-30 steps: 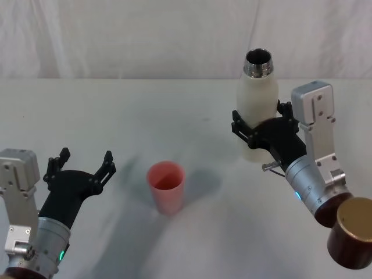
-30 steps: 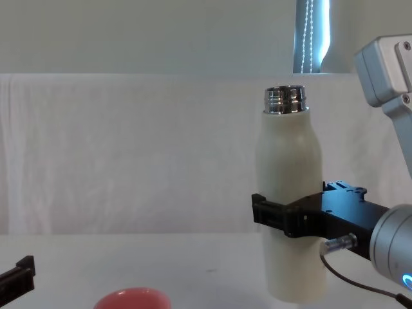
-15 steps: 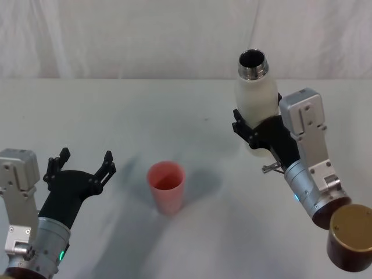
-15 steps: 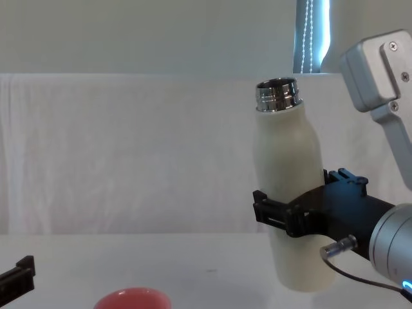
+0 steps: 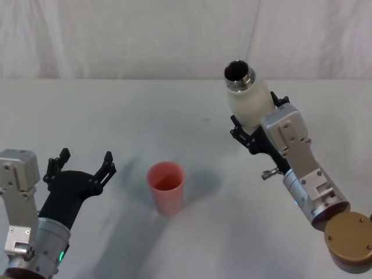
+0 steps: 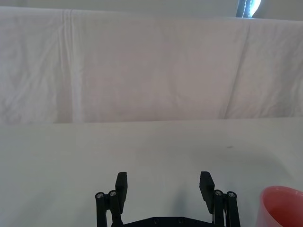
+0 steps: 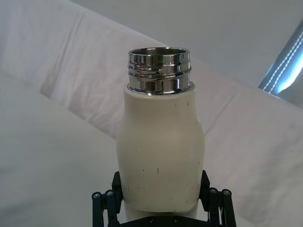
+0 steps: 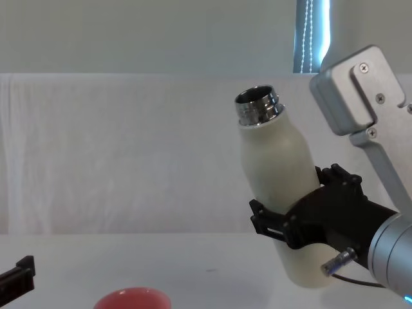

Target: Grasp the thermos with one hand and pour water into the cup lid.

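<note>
The thermos (image 5: 249,103) is a matte cream-white cylinder with rounded shoulders and a few small dark specks on its skin, narrowing to a shiny, ribbed chrome neck with an open dark mouth. It is held off the worktop (image 5: 174,110) over the right half, toward the far edge, and leans with its mouth tipped to the left. The right tool (image 5: 256,131) is clamped on its lower body, black fingers (image 7: 106,203) pressed against both sides; behind them run a silver wrist block and a brushed metal arm segment.

The cup lid (image 5: 166,187) is a small coral-pink plastic cup, smooth, slightly tapered, with a rounded rim. It stands upright near the middle of the worktop, toward the near edge, well apart from the thermos.

The left tool (image 5: 81,170) hovers low near the near left corner, beside the cup lid, its black fingers spread wide with nothing between them.

The worktop is plain white and smooth, with soft shadows under the cup lid and tools. A wrinkled white cloth (image 8: 129,148) hangs along its far edge, and above that a pale wall with a narrow bright strip of window (image 8: 313,35).
</note>
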You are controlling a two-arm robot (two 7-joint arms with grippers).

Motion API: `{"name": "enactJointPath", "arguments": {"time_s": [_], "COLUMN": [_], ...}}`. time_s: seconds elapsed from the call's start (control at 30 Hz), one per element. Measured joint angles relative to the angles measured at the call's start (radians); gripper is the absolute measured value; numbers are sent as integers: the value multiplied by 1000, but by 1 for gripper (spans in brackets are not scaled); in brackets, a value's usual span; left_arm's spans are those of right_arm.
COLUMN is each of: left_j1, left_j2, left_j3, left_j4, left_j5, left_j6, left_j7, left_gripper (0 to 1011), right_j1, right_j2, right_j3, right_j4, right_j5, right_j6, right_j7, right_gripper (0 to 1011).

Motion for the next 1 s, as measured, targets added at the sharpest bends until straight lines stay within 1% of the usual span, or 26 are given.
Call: {"name": "enactJointPath", "arguments": {"time_s": [0.37, 0.4, 0.7, 0.77, 0.8, 0.93, 1.0], "left_j1": [0, 0, 0, 0, 0, 0, 0], "left_j2": [0, 0, 0, 0, 0, 0, 0], "left_j3": [0, 0, 0, 0, 0, 0, 0], "left_j4": [0, 0, 0, 0, 0, 0, 0], "left_j5": [0, 0, 0, 0, 0, 0, 0], "left_j6": [0, 0, 0, 0, 0, 0, 0], "left_j7": [0, 0, 0, 0, 0, 0, 0], "left_gripper": [1001, 1001, 1001, 1001, 1001, 1001, 1001], "right_j1": [13, 13, 30, 33, 33, 39, 40], "right_j2": [35, 35, 69, 78, 78, 91, 93], "right_j3": [-32, -32, -65, -73, -73, -92, -94], "right_j4": [4, 4, 8, 10, 10, 15, 16], "right_j5": [-105, -105, -176, -196, -196, -238, -244], "right_j6": [-22, -22, -22, -22, -22, -23, -23], "right_j7": [-3, -3, 19, 19, 19, 11, 10], "right_gripper": [950, 950, 950, 950, 950, 950, 950]}}
